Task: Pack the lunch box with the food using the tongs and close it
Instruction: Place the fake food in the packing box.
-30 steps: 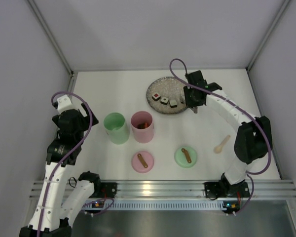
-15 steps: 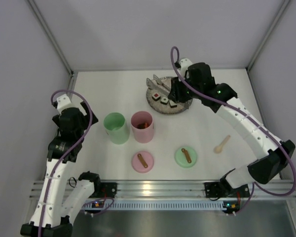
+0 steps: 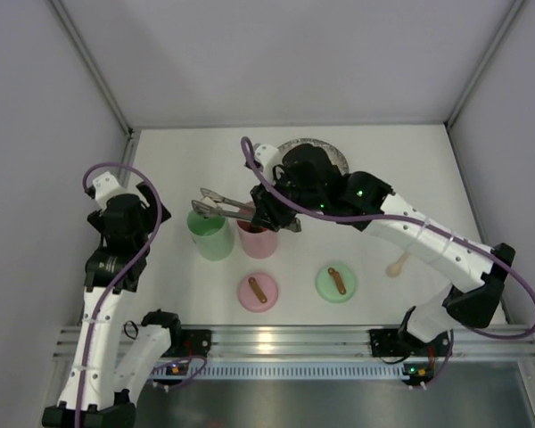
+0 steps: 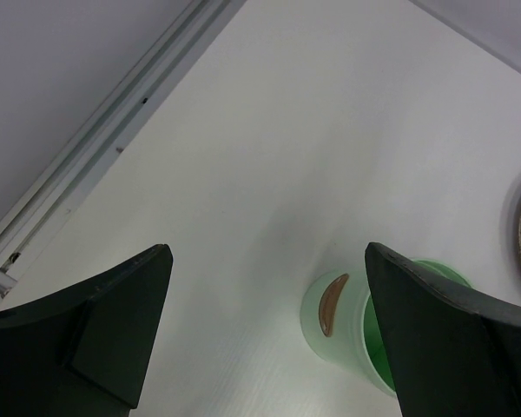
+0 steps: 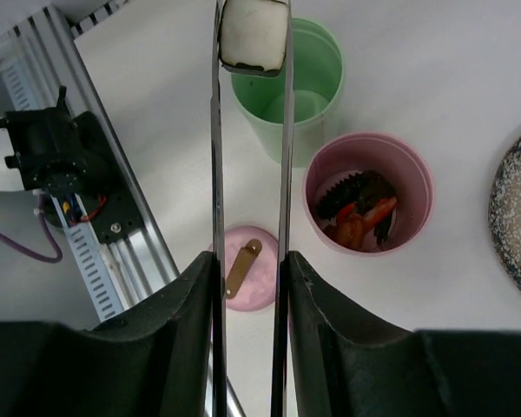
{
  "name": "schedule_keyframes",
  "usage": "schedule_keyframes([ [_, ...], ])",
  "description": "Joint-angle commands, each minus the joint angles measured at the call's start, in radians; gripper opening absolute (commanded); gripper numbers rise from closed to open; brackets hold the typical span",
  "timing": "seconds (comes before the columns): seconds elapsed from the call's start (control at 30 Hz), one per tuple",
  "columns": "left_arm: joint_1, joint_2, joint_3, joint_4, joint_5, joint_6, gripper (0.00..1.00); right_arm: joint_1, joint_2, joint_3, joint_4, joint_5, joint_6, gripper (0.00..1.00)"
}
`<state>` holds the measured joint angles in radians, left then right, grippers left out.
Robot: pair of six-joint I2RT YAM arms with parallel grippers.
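Carrying hand: right gripper [image 5: 250,295] is clamping on the tongs [image 5: 215,174], squeezing both thin arms toward each other.
Idle hand: left gripper [image 4: 269,330] is hanging with its jaws wide apart and nothing between them; the green container [image 4: 378,339] is sitting just below and ahead of it.
Tongs axis: long axis is running straight out ahead of the right fingers; in the top view the joined end is sitting in the gripper and the tips are pointing toward the robot's left.
Green container: sitting under the far end of the tongs, ahead of the hand; it is looking empty.
Pink container [image 5: 370,139]: sitting right of the tongs, closer to the hand, already holding shrimp and dark pieces [image 5: 360,208].
Sushi roll [image 5: 253,35]: being pinched between the tong tips, at the far rim of the green container.
Step tip: likely a drop-off; centring the tips over the opening and lowering before easing the squeeze slowly should stop the roll bouncing off the rim.
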<state>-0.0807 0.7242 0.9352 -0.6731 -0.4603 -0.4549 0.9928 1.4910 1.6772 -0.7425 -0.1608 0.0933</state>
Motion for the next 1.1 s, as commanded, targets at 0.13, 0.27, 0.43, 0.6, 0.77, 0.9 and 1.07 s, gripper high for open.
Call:
schedule_keyframes([
  [0.13, 0.025, -0.011, 0.027, 0.032, -0.070, -0.030, 0.99, 0.055, 0.100, 0.090, -0.001, 0.105, -0.037, 0.25],
  [0.27, 0.025, -0.012, 0.024, 0.024, -0.094, -0.036, 0.99, 0.056, 0.169, 0.137, -0.015, 0.133, -0.055, 0.28],
  [0.43, 0.025, -0.019, 0.013, 0.024, -0.083, -0.021, 0.99, 0.058, 0.207, 0.177, -0.028, 0.119, -0.056, 0.38],
  [0.6, 0.015, -0.023, 0.010, 0.020, -0.095, -0.010, 0.99, 0.060, 0.218, 0.199, -0.037, 0.122, -0.063, 0.42],
  [0.77, 0.007, -0.023, 0.005, 0.020, -0.098, -0.002, 0.99, 0.060, 0.221, 0.228, -0.041, 0.119, -0.070, 0.49],
  [0.9, 0.002, -0.023, 0.004, 0.020, -0.098, 0.004, 0.99, 0.058, 0.224, 0.263, -0.051, 0.127, -0.073, 0.50],
  [1.07, -0.004, -0.020, 0.004, 0.020, -0.100, 0.005, 0.99, 0.030, 0.151, 0.268, -0.049, 0.217, -0.049, 0.47],
])
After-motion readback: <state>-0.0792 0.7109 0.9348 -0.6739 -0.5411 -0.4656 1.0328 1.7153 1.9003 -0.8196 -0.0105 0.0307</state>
